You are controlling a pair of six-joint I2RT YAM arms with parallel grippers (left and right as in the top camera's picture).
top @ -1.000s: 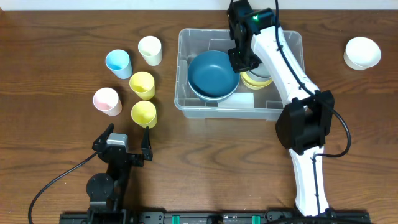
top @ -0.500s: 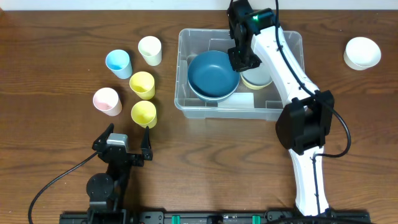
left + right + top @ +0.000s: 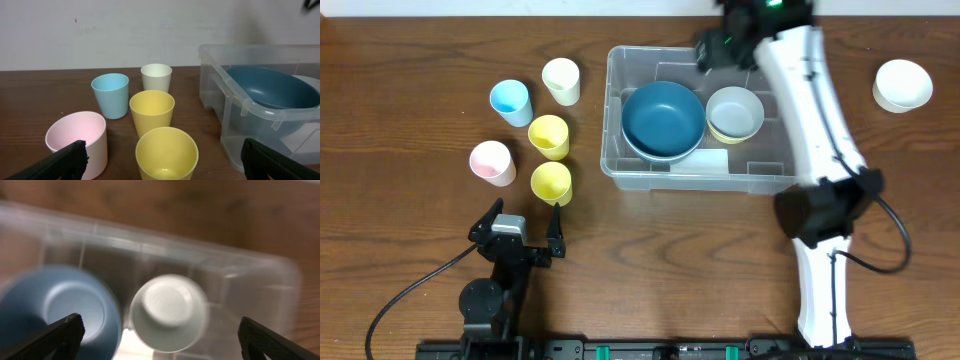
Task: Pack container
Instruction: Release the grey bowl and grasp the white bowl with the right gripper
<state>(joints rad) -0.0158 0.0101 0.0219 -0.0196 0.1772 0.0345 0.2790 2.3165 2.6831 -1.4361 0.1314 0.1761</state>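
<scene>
Right wrist view is pure smear: large clear plastic rectangular bin (image 3: 260,275), round blue bowl (image 3: 70,307) and pale round bowl (image 3: 167,312) all soft-edged, the blue one clipped at the bottom. Overhead, the right gripper (image 3: 716,48) is a dark blur.

The container (image 3: 611,110) is showing clear, glossy plastic; the blue bowl (image 3: 663,120) is looking smooth and matt; the bench (image 3: 400,60) is showing dark, grained wood.
</scene>
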